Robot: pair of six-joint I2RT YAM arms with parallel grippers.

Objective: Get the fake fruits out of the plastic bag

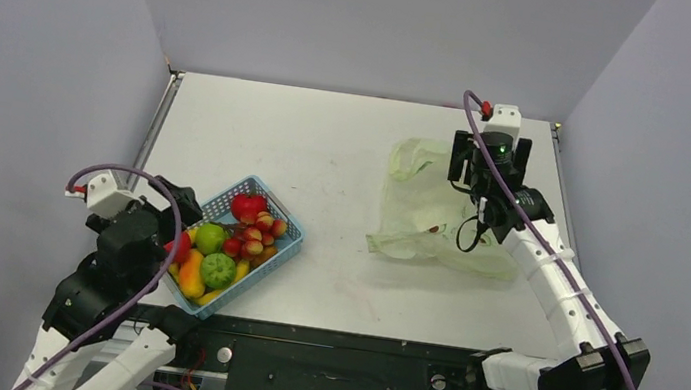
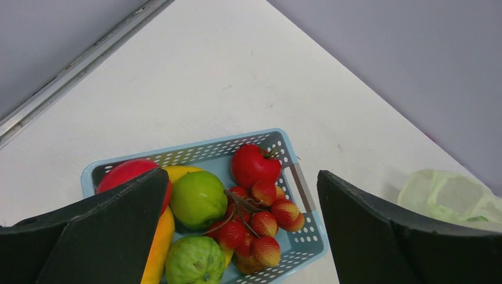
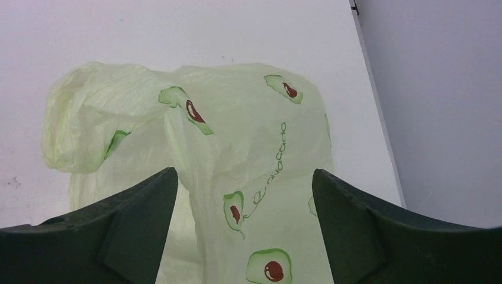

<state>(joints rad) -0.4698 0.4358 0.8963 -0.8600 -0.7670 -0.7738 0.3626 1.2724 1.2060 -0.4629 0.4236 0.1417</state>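
Observation:
The fake fruits lie in a blue lattice basket: a light green round one, a darker green one, a red apple and a red-pink berry cluster. My left gripper is open and empty above the basket, at its left side in the top view. The plastic bag lies flat and crumpled at the right. My right gripper hovers open over its far right part. In the right wrist view the bag fills the space between the open fingers. No fruit shows in the bag.
The basket also holds a glossy red tomato and yellow-orange fruit. The bag's edge shows at the right of the left wrist view. Grey walls close the table on three sides; a metal rail runs along the left edge.

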